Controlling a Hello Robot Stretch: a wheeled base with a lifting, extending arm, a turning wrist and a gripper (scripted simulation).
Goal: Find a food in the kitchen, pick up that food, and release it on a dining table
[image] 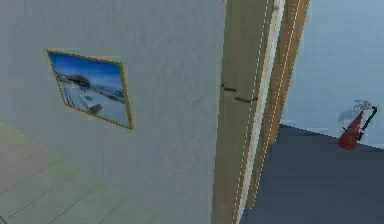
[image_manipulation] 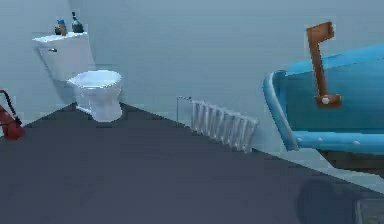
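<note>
Blue mailbox (image_manipulation: 335, 95), bottles (image_manipulation: 68, 25) on toilet tank (image_manipulation: 62, 52)

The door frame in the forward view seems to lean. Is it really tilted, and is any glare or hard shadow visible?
Forward view: the door frame leans only in the picture; the wall with the framed picture is evenly lit, no glare. Arm side view: the white toilet is bright against the dark floor.

the robot stands close up to a wall (image: 160, 130) and door frame (image: 238, 120), its arm side facing out over a dark floor (image_manipulation: 150, 175).
</note>
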